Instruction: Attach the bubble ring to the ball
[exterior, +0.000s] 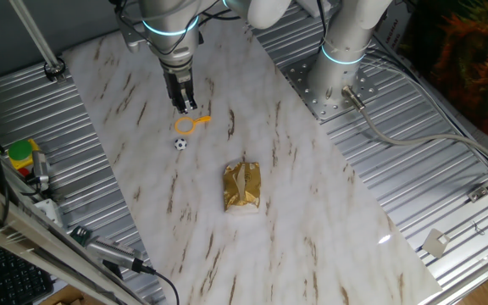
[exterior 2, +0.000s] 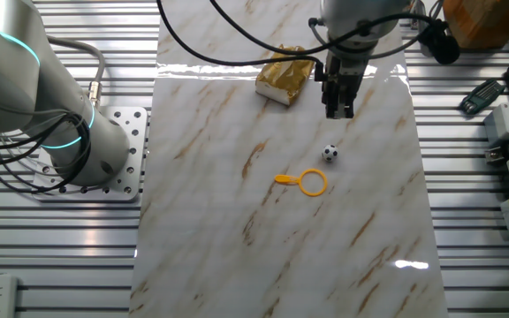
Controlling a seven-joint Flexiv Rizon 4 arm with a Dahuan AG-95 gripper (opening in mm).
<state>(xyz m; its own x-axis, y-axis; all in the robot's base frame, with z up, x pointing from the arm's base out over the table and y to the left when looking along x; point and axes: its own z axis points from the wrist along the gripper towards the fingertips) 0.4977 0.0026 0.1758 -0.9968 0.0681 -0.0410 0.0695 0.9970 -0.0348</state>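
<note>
The bubble ring (exterior: 189,124) is a small orange-yellow hoop with a short handle, lying flat on the marble tabletop; it also shows in the other fixed view (exterior 2: 307,182). The ball (exterior: 180,144), tiny and white with black patches, rests on the table just beside the ring and apart from it, and shows in the other view (exterior 2: 330,153). My gripper (exterior: 185,107) points straight down and hovers above the table close to the ring and ball, touching neither. Its fingers stand close together and hold nothing. It also shows in the other view (exterior 2: 339,111).
A gold foil packet (exterior: 242,186) lies on the marble table (exterior: 312,212) a short way from the ball. The arm's base (exterior: 339,68) stands on the ribbed metal bench beside the table. Tools and a yellow-green block (exterior: 21,152) sit off the table's other side.
</note>
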